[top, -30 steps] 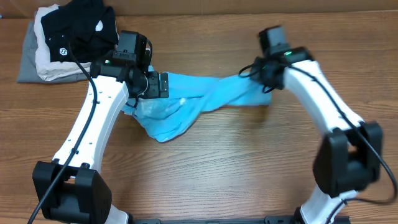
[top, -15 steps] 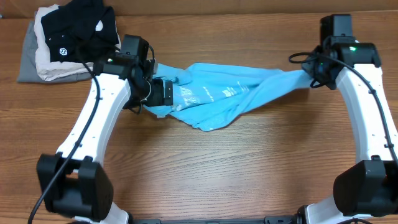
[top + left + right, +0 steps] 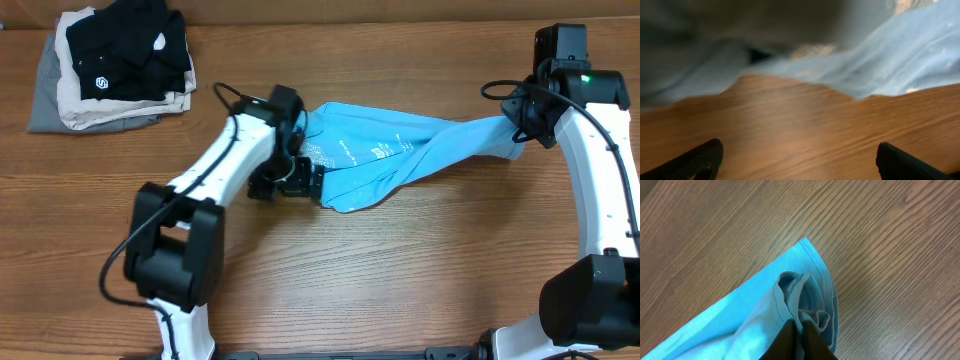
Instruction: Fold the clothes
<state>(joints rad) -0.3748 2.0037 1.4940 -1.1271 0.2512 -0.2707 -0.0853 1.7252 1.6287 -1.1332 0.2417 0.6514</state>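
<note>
The clothes, a light sky-blue T-shirt with white print, lie bunched and stretched across the back of the table. My right gripper is at the shirt's right end. In the right wrist view the gripper is shut, pinching a gathered fold of the shirt well above the wood. My left gripper sits at the shirt's left front edge. In the left wrist view the gripper is open wide over bare wood with nothing between the fingers, and the blue fabric lies just beyond them.
A stack of folded garments sits at the back left corner, a black one with a small white logo on top and beige and grey ones beneath. The wooden table stretches toward the front.
My right gripper has carried the shirt's end from right of the middle to the far right, drawing the shirt out and dragging it rightward. My left arm swung right and forward along the shirt, still open.
</note>
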